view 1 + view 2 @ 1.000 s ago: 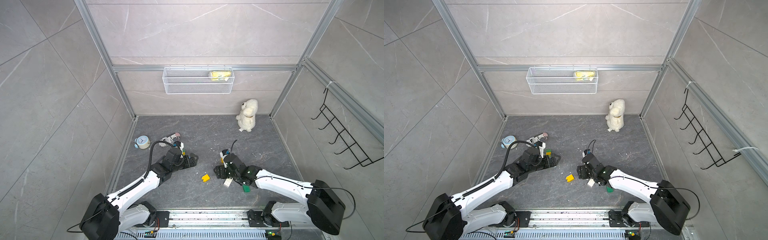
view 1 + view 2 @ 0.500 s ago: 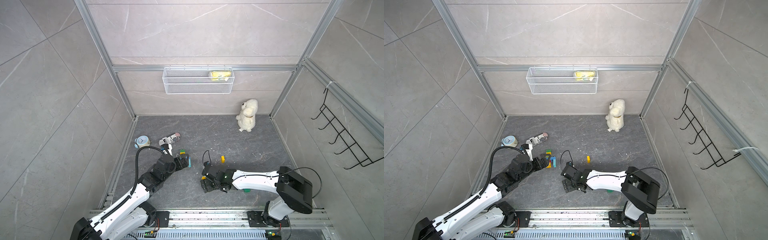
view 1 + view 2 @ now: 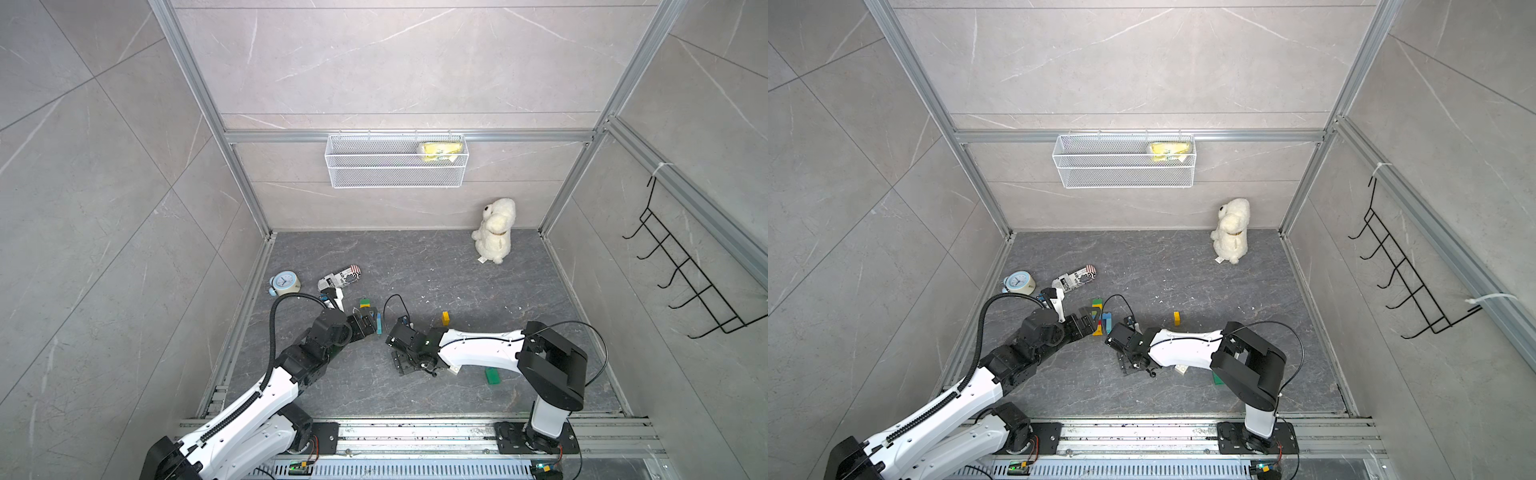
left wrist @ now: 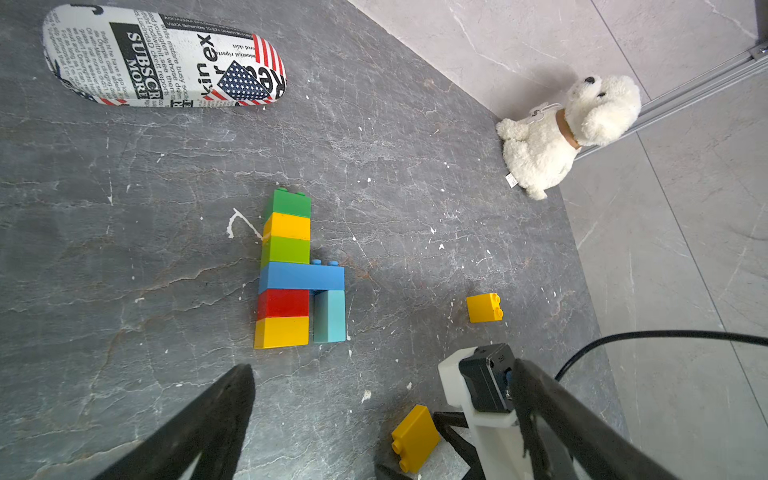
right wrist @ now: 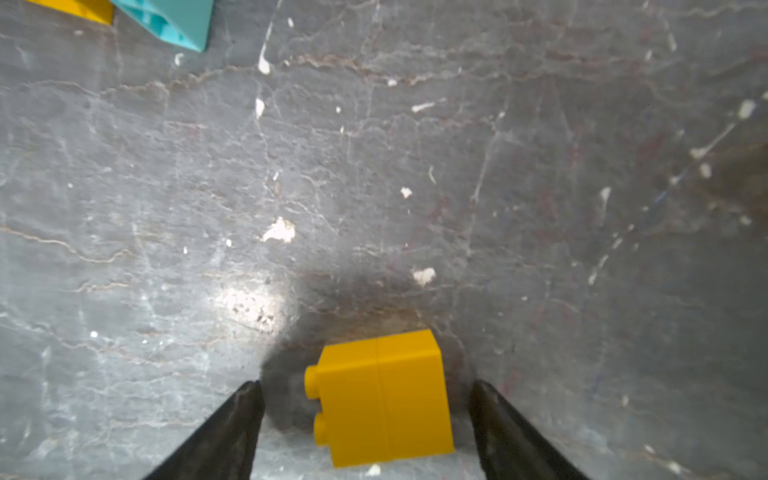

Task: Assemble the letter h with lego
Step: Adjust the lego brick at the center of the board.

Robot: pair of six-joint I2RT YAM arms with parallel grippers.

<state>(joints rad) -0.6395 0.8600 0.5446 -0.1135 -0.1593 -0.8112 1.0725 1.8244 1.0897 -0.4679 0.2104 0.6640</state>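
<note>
Lego brick (image 5: 384, 399), yellow, between my spread right fingers (image 5: 224, 428), gaps both sides.
My left fingers (image 4: 199, 424) spread wide, empty; stacked bricks (image 4: 291, 274) beyond their tips.

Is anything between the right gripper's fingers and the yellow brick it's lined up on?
Nothing visible: the yellow brick lies between the open fingers of the right gripper, with a gap on each side.

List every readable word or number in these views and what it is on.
"SUBSCR" and "MORE": white newspaper-print oval case.
"kin", "ex": same case, beside its flag print.
Its small print: too small to read.
Round light-blue clock dial: numbers too small.
Tag of white plush dog: unreadable.
</note>
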